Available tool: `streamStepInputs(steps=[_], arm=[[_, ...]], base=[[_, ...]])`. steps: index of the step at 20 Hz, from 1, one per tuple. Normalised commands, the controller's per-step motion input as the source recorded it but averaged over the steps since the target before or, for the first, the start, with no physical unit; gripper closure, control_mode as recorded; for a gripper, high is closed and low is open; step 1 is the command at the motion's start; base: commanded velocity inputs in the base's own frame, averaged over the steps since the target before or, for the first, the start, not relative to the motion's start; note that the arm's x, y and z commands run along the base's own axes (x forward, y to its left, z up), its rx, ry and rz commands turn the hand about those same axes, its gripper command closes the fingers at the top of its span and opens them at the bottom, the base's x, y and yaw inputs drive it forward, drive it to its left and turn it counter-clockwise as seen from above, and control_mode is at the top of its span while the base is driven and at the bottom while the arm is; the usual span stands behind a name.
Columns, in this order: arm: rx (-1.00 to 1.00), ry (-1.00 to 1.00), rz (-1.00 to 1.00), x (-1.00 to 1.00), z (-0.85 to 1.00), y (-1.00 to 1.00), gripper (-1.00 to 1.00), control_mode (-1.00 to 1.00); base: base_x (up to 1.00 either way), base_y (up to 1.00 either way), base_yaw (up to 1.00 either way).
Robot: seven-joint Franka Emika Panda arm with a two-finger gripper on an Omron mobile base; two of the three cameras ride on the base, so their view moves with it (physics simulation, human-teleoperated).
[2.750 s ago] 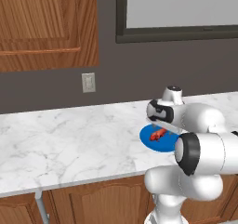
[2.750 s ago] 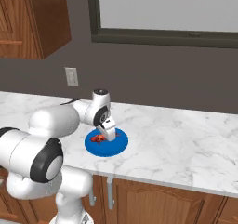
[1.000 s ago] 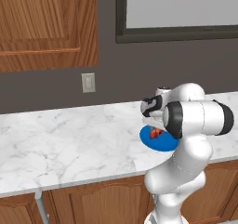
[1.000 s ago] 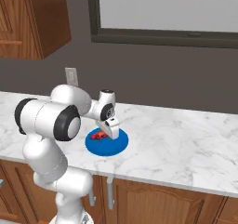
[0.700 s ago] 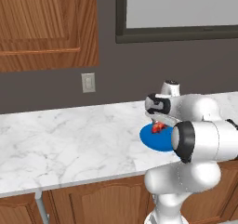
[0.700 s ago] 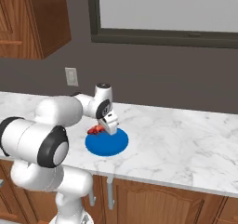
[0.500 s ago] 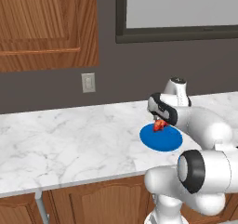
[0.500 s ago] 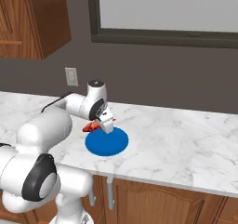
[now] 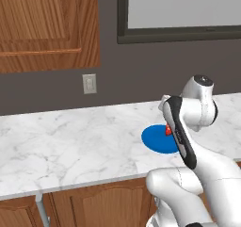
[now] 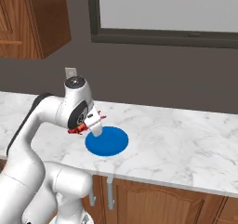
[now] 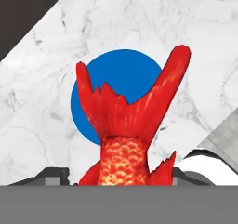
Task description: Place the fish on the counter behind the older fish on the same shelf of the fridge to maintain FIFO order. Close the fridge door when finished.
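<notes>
The fish (image 11: 128, 130) is up off the plate (image 10: 107, 141) now, clamped in my gripper (image 10: 83, 125) and hanging in the air above the counter (image 10: 176, 135). A few seconds ago it lay on the blue disc with my hand pressed down over it; over the last second my arm has swung and lifted, and the red body has come away with it. In the hand view the forked tail points away from me, with the plate and the marble well below it. From the right base view the fish shows as a red sliver at my wrist, just beside the plate's far left edge and clear of it. From the left base view it is a red speck (image 9: 168, 130) tucked behind my forearm, above the plate's far side.

I judge the pick done: the grip looks firm, since the fish rose with the hand and has not slipped. What is left is the larger part: carry it to the fridge, set it behind the older fish on that shelf, then shut the door. None of those are in sight from here, so the base probably has to turn or drive first.
</notes>
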Motion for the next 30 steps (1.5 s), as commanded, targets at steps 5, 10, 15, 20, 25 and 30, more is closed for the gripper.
streamStepInputs(steps=[5,10,15,20,25,30], arm=[[0.0,-0.02,-0.03,-0.67,0.74,0.25,1.0,-1.0],[0.0,-0.04,0.0,-0.41,0.33,0.35,1.0,-1.0],[0.0,0.0,0.0,-0.19,-0.02,0.01,1.0,-1.0],[0.0,-0.03,-0.01,-0.09,0.0,0.0,1.0,-1.0],[0.0,-0.04,-0.04,-0.31,-0.01,0.0,1.0,1.0],[0.0,0.0,0.0,0.0,0.0,0.0,1.0,1.0]], base=[[0.0,0.0,0.0],[0.0,0.0,0.0],[0.0,0.0,0.0],[0.0,0.0,0.0],[-0.6,0.02,-0.06],[-1.0,0.22,-0.03]])
